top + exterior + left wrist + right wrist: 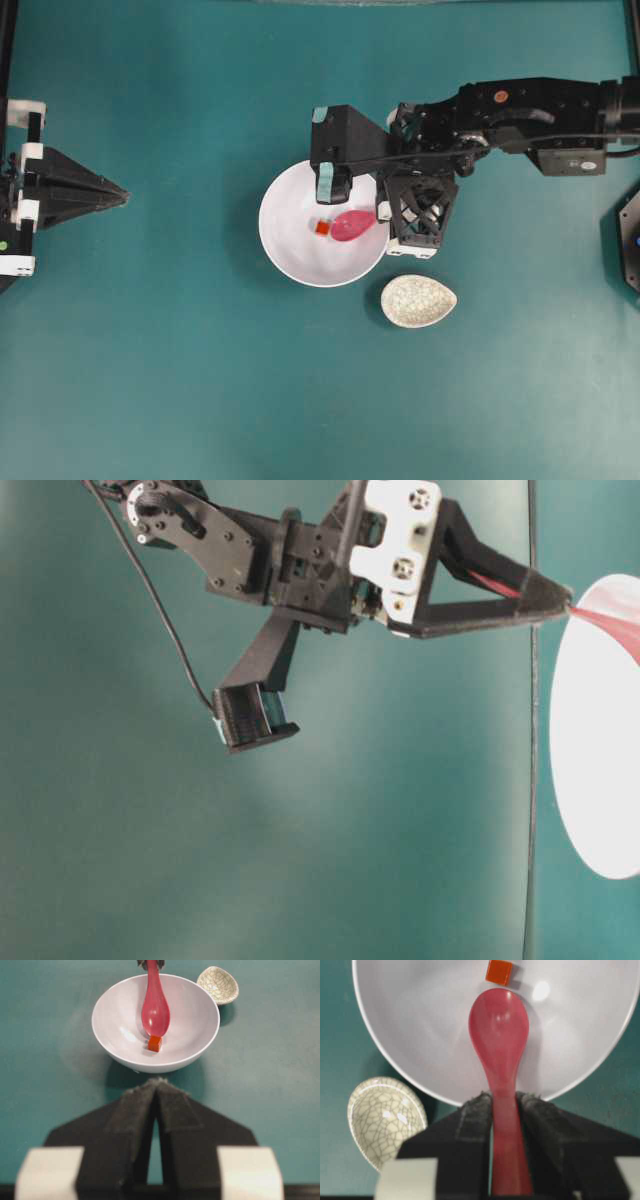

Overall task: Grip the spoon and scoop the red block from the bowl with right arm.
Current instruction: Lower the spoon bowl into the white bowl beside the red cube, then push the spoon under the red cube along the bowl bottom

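Spoon [498, 1030] (gripped), red block [499, 972], bowl [410, 1020]

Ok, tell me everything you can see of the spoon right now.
The spoon is a glossy magenta-pink soup spoon, plastic by its look, with an oval bowl end and a straight handle. The right gripper is shut on the handle, one black finger on each side. It reaches over the rim of the white bowl, its oval end down inside, hollow side up and empty. Its tip sits right at the red block; whether they touch is unclear.
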Motion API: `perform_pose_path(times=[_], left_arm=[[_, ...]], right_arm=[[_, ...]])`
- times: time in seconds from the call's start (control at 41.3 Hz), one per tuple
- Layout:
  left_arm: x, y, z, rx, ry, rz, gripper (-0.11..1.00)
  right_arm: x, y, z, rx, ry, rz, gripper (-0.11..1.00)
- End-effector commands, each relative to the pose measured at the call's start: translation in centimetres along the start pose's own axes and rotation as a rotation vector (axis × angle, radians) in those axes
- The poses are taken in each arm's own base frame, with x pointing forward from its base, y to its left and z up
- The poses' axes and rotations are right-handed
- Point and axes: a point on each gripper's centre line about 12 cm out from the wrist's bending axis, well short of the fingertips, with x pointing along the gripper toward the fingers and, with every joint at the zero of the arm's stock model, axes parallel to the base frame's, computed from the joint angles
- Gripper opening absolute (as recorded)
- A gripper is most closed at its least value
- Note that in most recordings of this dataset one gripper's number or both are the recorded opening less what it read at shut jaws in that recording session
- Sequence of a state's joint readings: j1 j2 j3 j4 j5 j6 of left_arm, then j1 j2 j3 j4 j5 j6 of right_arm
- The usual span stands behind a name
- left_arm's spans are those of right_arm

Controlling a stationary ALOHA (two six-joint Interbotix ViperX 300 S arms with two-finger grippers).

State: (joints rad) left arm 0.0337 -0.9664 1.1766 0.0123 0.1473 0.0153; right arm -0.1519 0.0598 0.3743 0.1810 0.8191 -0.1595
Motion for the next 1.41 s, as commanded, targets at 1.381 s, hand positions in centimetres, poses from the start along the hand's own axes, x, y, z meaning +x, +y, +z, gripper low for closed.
perform_pose_path(times=[1.381], left_arm=[[0.0, 0.1, 0.7, 0.004, -0.023, 0.002, 0.00]], right_arm=[[-0.5, 1.0, 4.7, -0.030, -0.222, -0.012, 0.24]])
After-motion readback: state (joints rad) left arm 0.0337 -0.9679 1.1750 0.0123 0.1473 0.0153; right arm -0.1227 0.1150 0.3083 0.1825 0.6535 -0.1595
